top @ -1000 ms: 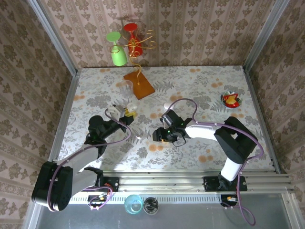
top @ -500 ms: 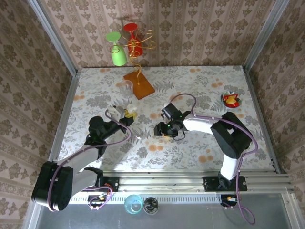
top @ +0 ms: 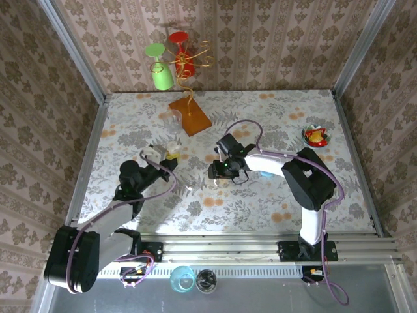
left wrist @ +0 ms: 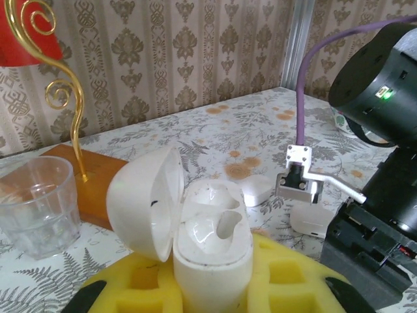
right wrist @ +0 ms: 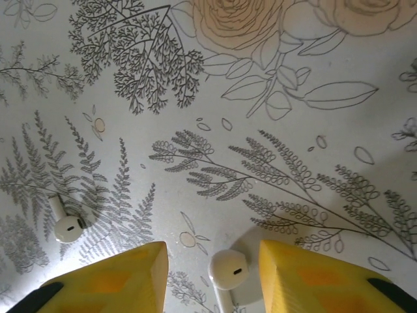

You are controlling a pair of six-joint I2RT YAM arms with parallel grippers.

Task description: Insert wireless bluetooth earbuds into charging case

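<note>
My left gripper [top: 167, 156] is shut on the open white charging case [left wrist: 210, 251], which stands upright between its yellow pads [left wrist: 293, 274]. The lid [left wrist: 140, 203] is swung to the left, and both sockets look empty. In the right wrist view my right gripper [right wrist: 212, 262] is open and low over the table. One white earbud [right wrist: 228, 268] lies between its yellow fingers [right wrist: 114, 280], with a gap on each side. A second earbud [right wrist: 67, 227] lies to the left of them. From above, the right gripper [top: 221, 173] is just right of the left one.
Two closed white pebble cases [left wrist: 258, 189] [left wrist: 311, 219] lie on the table beyond the held case. A clear glass [left wrist: 36, 205] and a wooden stand base [top: 189, 116] holding green and red cups [top: 171, 64] are at the back. A small red bowl [top: 316, 136] sits at the right.
My right gripper has moved a little farther from the bases, and its fingers have come closer together. The left gripper has kept its hold on the case.
</note>
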